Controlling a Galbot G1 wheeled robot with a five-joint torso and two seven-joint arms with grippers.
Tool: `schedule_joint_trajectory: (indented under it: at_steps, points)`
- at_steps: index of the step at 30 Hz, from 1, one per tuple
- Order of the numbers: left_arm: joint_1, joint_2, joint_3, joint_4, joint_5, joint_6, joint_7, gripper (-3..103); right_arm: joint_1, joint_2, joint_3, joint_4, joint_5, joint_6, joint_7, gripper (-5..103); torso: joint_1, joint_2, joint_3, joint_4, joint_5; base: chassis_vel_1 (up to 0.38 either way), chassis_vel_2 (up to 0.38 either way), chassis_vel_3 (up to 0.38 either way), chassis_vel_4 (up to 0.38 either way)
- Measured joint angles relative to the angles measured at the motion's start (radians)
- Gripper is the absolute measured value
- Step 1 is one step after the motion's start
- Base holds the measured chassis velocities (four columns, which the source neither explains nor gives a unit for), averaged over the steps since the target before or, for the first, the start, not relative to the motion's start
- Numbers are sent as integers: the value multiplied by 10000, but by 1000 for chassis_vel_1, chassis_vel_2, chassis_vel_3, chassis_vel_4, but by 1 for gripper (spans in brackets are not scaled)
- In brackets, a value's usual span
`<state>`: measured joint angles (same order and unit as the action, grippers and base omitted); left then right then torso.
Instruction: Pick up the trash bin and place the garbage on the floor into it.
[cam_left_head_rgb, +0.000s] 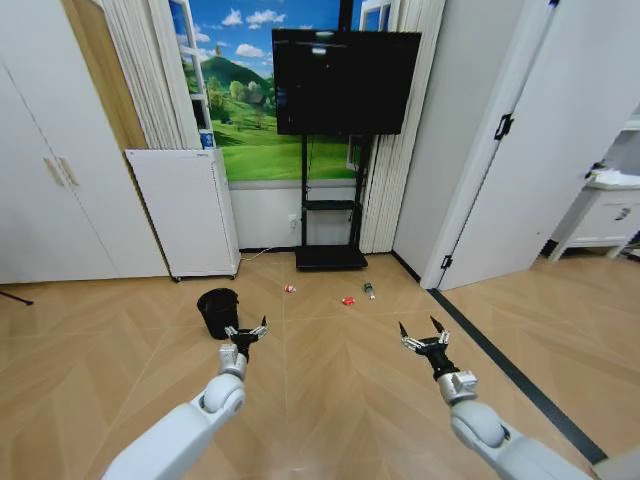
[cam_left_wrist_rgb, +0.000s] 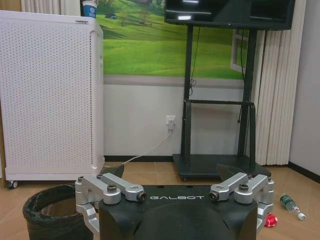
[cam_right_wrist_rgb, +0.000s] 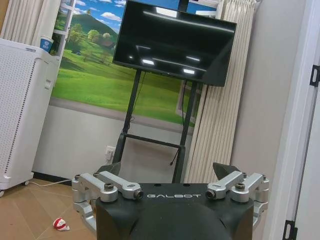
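Observation:
The trash bin (cam_left_head_rgb: 218, 312), small, black and round, stands upright on the wooden floor, just ahead and to the left of my left gripper (cam_left_head_rgb: 246, 331), which hangs open and apart from it. In the left wrist view the bin (cam_left_wrist_rgb: 52, 212) sits low beside the open left gripper (cam_left_wrist_rgb: 172, 172). The garbage lies farther off near the TV stand: a red-and-white piece (cam_left_head_rgb: 289, 288), a second one (cam_left_head_rgb: 348, 300) and a small clear bottle (cam_left_head_rgb: 369, 291). My right gripper (cam_left_head_rgb: 424, 333) is open over bare floor. The bottle (cam_left_wrist_rgb: 291, 206) and a red piece (cam_left_wrist_rgb: 270, 220) show in the left wrist view, and a red-and-white piece (cam_right_wrist_rgb: 60, 224) beside the right gripper (cam_right_wrist_rgb: 170, 170).
A white perforated appliance (cam_left_head_rgb: 185, 212) stands against the wall behind the bin, with a cup on top. A TV (cam_left_head_rgb: 345, 80) on a black stand with a flat base (cam_left_head_rgb: 330, 258) is straight ahead. White cabinets line the left; an open door (cam_left_head_rgb: 560, 150) is at the right.

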<state>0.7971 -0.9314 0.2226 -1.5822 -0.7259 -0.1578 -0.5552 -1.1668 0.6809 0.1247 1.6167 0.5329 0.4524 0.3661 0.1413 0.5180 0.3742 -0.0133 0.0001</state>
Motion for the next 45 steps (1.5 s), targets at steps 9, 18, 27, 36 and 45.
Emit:
schedule_joint_trajectory:
  at_steps: [9,18,27,36,45]
  points:
    - [112,-35,-92,-9,45,-23,-4,100,-72,86,-1,99,-165,21,123,100,0,0,0,0,-1,0,0,0,0]
    - [208,-41,-217,2,81,-70,24,100,-73,56,-39,138,-198,129,102,100,1,0,0,0,-1,0,0,0,0]
    - [105,-91,-131,52,86,-76,24,100,-169,84,76,146,-194,223,18,100,0,0,0,0,-1,0,0,0,0]
    - [69,-182,-24,89,112,-77,12,100,-272,107,203,101,-206,303,-174,100,0,-1,0,0,-1,0,0,0,0]
    - [92,-166,-47,93,85,-60,-19,100,-321,147,63,59,-199,303,-405,100,0,0,0,-1,-1,0,0,0,0]
